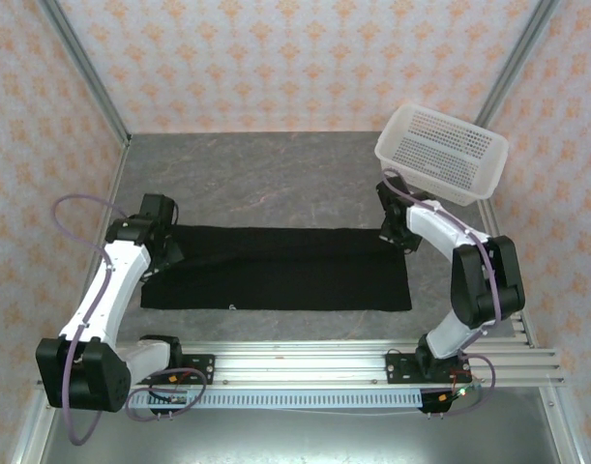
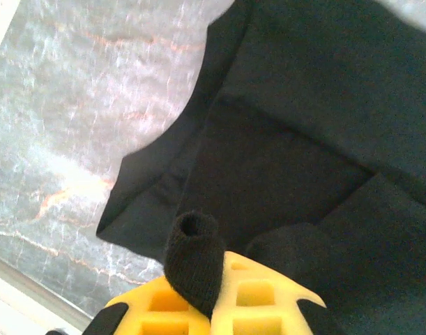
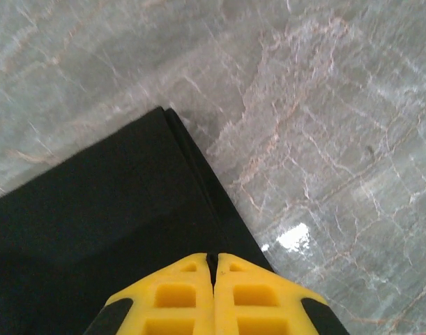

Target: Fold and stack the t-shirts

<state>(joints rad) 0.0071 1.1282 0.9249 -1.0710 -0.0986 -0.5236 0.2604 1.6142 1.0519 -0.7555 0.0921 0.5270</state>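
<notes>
One black t-shirt (image 1: 285, 275) lies on the grey marbled table (image 1: 276, 184), plain side up, folded into a long band running left to right across the middle. A small pale speck sits on its near hem, left of centre. At the left end, the left gripper (image 1: 165, 253) is down on the short edge of the cloth, and its white arm angles back to the near-left base. From the left wrist camera, the yellow fingers (image 2: 261, 293) are closed tight on a raised tuck of black fabric that curls up between them. Several layers of the shirt spread away on the far side, and a stepped corner lies flat on the stone to the left. Moving right, the band stays flat and mostly smooth, with one lengthwise fold line along its far half. At the far-right corner of the shirt is the right gripper (image 1: 399, 239), its arm bent in from the near-right base. From the right wrist camera, its jaws are pressed fully together directly over the cloth's right edge, where two layers are visible. A bit of black fabric shows between the tips, and I cannot tell whether any is caught below. Beyond it, in the far-right corner, a white perforated basket (image 1: 440, 153) sits tilted, well apart from the shirt.
</notes>
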